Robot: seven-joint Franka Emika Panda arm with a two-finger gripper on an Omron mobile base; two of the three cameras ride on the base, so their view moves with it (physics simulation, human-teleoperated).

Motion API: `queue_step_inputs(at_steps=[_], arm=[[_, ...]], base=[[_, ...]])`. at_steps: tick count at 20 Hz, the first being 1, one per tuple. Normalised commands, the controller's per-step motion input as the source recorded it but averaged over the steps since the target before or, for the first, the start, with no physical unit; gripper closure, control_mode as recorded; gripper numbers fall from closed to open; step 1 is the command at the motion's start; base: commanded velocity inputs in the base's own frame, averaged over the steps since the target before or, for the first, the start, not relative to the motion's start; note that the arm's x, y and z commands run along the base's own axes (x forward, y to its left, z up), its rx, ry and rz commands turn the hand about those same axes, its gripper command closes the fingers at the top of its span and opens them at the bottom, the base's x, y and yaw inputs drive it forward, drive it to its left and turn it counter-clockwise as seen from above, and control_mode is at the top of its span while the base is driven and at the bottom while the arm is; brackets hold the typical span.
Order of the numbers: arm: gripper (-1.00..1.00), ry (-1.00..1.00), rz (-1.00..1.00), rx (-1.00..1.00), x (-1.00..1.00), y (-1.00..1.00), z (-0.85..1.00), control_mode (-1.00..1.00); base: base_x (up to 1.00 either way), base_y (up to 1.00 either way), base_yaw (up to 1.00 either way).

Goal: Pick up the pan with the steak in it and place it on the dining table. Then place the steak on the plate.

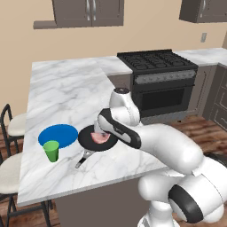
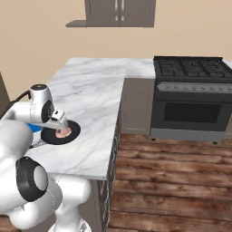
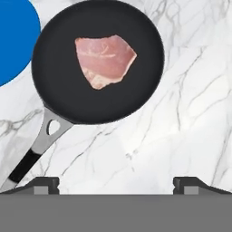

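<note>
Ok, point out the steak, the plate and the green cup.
steak (image 3: 105, 60): hand view, middle of the pink slab lying in the pan.
plate (image 1: 60, 134): left base view, bare blue centre.
green cup (image 1: 51, 152): left base view, its side wall.

Ahead of the pincer (image 3: 116, 183), the pan (image 3: 59, 77) looks matt black, its handle (image 3: 45, 138) brushed grey metal with a dark grip. The steak (image 3: 105, 60) in it is moist pink with paler streaks. The surface (image 3: 181, 113) beneath is polished white marble with grey veins, and the plate (image 3: 13, 41) beside the pan is smooth, even blue.
</note>
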Motion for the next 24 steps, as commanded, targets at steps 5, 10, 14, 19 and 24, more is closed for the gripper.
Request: queue_step_inputs(at_steps=[5,10,14,19,24], arm=[[-1.00,-0.02,0.11,0.00,0.67,-0.06,0.00,-1.00],[-1.00,0.00,0.10,-0.04,0.57,0.02,-0.02,-1.00],[-1.00,0.00,0.04,-0.09,0.16,0.12,-0.05,-1.00],[-1.00,0.00,0.00,-0.02,0.00,0.05,-0.01,-1.00],[-1.00,0.00,0.00,0.00,0.00,0.00,-0.14,-1.00]], base=[[0.00,0.00,0.00],[0.00,0.00,0.00],[0.00,0.00,0.00],[0.00,0.00,0.00],[0.00,0.00,0.00]])
